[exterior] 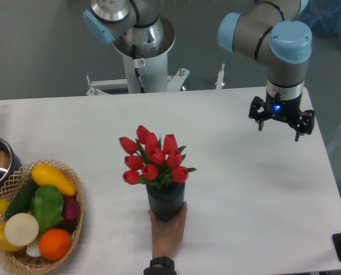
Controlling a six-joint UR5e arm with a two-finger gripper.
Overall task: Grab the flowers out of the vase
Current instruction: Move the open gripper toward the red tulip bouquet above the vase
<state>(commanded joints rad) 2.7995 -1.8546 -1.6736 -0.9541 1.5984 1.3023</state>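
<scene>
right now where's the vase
The vase stands near the front edge of the table, mid-frame, right of the wicker basket, held at its base by a person's hand.

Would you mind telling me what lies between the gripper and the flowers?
Only bare white table separates the gripper from the flowers in the camera view.

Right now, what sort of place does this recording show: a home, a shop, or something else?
Probably a robotics lab: a robot arm's gripper hangs over a plain white table, where props are set out: flowers in a vase and a wicker basket.
</scene>
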